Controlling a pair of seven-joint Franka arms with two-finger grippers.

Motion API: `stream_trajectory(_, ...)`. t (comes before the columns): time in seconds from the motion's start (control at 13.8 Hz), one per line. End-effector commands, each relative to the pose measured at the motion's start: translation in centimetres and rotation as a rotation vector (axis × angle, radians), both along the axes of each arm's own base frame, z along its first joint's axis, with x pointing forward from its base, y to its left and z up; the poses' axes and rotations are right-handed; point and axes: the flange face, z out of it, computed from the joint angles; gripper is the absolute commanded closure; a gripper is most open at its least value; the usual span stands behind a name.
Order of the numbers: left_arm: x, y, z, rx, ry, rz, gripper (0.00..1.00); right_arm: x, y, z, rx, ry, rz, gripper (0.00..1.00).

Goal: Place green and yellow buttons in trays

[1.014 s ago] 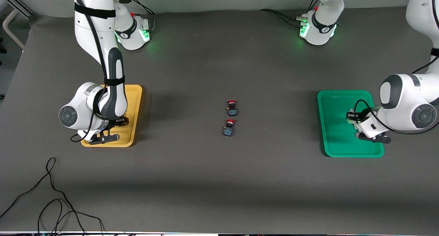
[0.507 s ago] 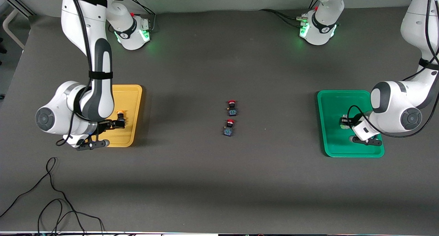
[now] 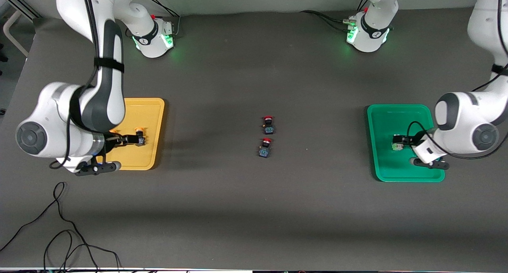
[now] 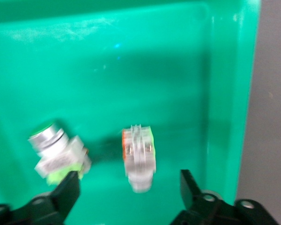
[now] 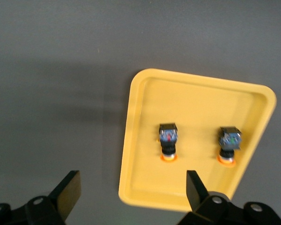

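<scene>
While both arms hang over their trays, contents read clean: yellow tray [image 3: 152,106] at the right arm's end of the tabletop [image 3: 254,209] holds two orange-capped buttons, one [image 5: 168,140] beside the other [image 5: 228,143], both lying on the tray floor, black-blue bodies, apart from each other. Green tray [image 3: 381,114] at the left arm's end holds two white-bodied buttons: one with silver end and green face [image 4: 56,152], lying tilted, and a second [image 4: 139,157] just beside it, not touching. Right pincer [image 5: 131,187] is up over the yellow tray's edge and the bare tabletop next to it, fingers spread, nothing between them. Left pincer [image 4: 126,190] sits low over the green tray, fingers spread, empty; one finger [image 4: 68,190] is close to the green-faced button, contact unclear. Mid-tabletop, well apart from both trays: two red-capped black-blue buttons, one [image 3: 268,124] farther from the front camera, the other [image 3: 265,147] nearer, close together. Black cable [image 3: 59,225] loops on the tabletop near the front camera at the right arm's end, clear of the trays.
</scene>
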Motion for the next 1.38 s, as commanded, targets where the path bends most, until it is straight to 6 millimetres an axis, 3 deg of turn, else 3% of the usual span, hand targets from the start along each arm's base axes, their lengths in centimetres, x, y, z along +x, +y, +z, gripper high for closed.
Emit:
stream_trajectory(0.0, 0.3, -1.4, 9.2, 0.038, 0.018, 0.026, 0.00, -2.0, 0.3, 5.9, -0.001, -0.028, -0.033, 0.00)
stream_trajectory(0.14, 0.6, -3.2, 15.7, 0.065, 0.036, 0.042, 0.00, -3.0, -0.3, 9.0, 0.010, -0.046, -0.034, 0.00)
stream_trajectory(0.29, 0.5, -4.8, 22.7, 0.080, 0.030, 0.025, 0.00, -4.3, -2.5, 12.0, 0.010, -0.057, -0.034, 0.00)
stream_trajectory(0.43, 0.2, -5.1, 29.8, 0.083, 0.003, 0.024, 0.01, -5.6, -4.7, 15.0, 0.011, -0.099, -0.024, 0.00)
stream_trajectory(0.58, -0.3, -4.6, 34.0, 0.088, -0.025, 0.035, 0.01, -6.9, -7.1, 17.3, 0.012, -0.116, -0.042, 0.00)
stream_trajectory(0.72, -1.3, -4.7, 35.9, 0.101, -0.043, 0.042, 0.01, -8.0, -9.3, 19.2, 0.029, -0.145, -0.074, 0.00)
stream_trajectory(0.94, -1.6, -6.1, 36.0, 0.105, -0.045, 0.017, 0.01, -9.3, -11.3, 20.7, 0.012, -0.150, -0.099, 0.00)
stream_trajectory(1.3, -2.0, -7.5, 36.3, 0.106, -0.049, -0.010, 0.01, -10.2, -12.2, 22.0, 0.005, -0.172, -0.119, 0.00)
